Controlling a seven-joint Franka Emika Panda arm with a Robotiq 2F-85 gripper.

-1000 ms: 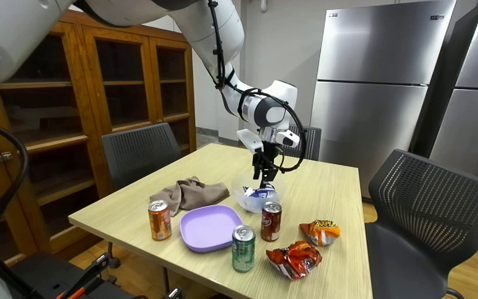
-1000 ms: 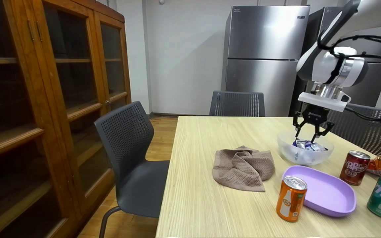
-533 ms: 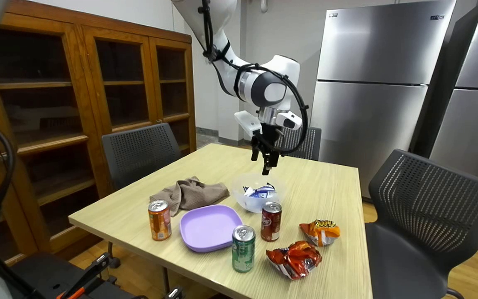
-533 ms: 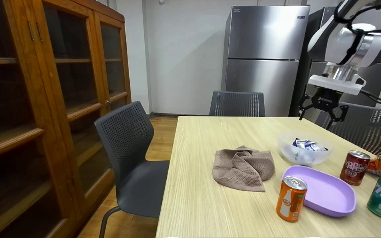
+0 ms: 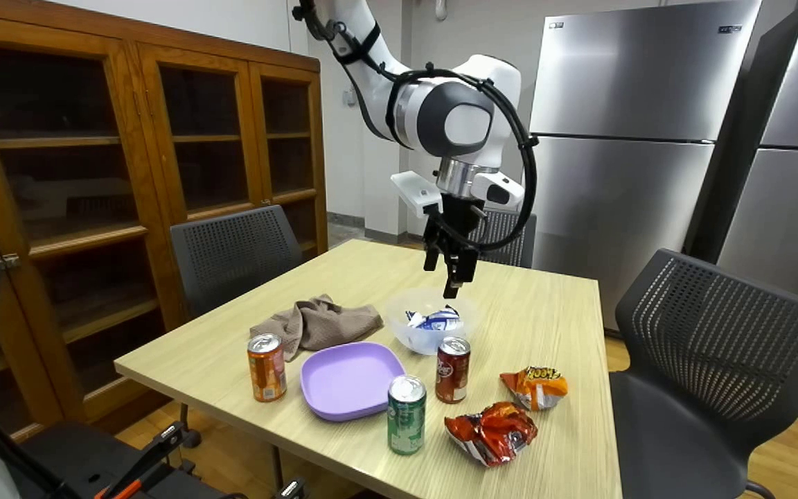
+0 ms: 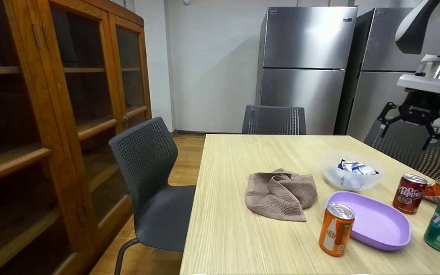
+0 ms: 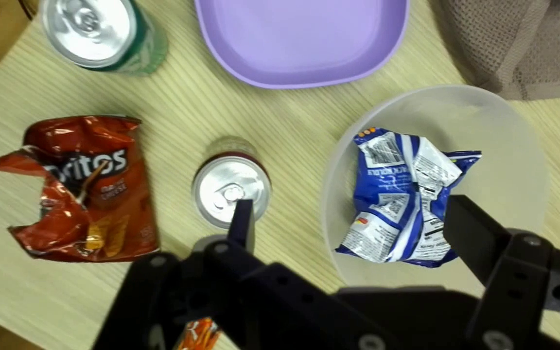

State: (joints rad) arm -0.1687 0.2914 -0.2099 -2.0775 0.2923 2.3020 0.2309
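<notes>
- Fingers (image 7: 477,238): spread wide, holding nothing, hanging above the tabletop (image 6: 239,244); both exterior views show them touching nothing.
- Straight drop looks bad: in the wrist view one of the fingers overlaps the red can (image 7: 229,187), so it could hit the lid and tip the can.
- Low sideways sweep: may shove the bowl (image 7: 508,160), which looks like light plastic, into the red can near it.
- Blue bag (image 7: 396,194): inside the bowl, crumpled, glossy blue with white label panels and a barcode. Looks like thin film; a grip on a slick edge could slip, a hard pinch could crush it.
- Towel (image 7: 518,48): just beside the bowl, would likely bunch if the bowl slides that way.
- Farther out, Doritos bag (image 7: 100,194) and green can (image 7: 93,31): a toppled red can could roll into either.
</notes>
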